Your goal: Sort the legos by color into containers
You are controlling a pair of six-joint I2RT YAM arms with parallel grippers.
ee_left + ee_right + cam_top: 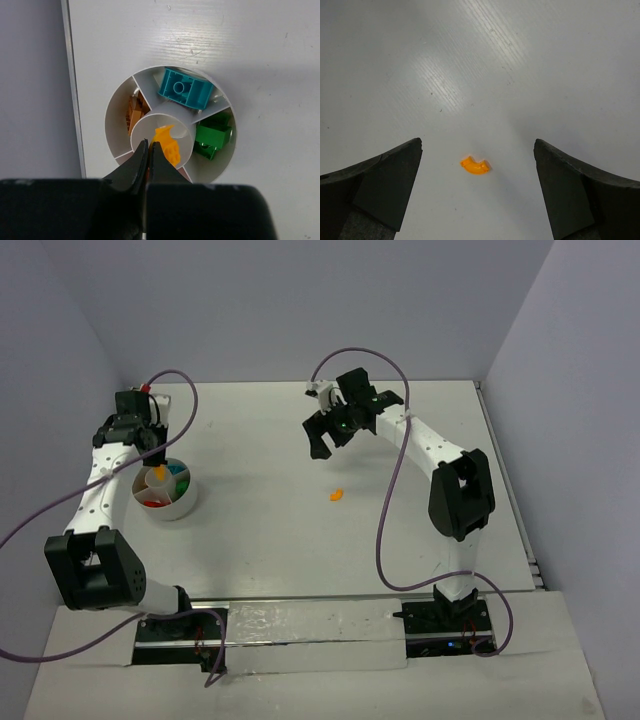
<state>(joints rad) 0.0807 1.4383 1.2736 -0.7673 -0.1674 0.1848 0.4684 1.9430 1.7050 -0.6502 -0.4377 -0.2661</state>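
Note:
The white divided bowl (178,506) stands at the left. In the left wrist view its rim (112,107) surrounds a cyan brick (182,89), a green brick (212,137) and a brownish-orange piece (134,112), with an orange piece held above the central ring. My left gripper (149,145) is shut on the orange piece, holding it above the ring; in the top view the gripper (157,454) is over the bowl. A small curved orange lego (475,165) lies on the table (336,494). My right gripper (477,144) is open above it, and shows high in the top view (330,438).
The white table's left edge (72,90) runs close beside the bowl, with grey wall beyond. Purple cables loop over both arms. A red piece (154,502) shows in the bowl's near compartment.

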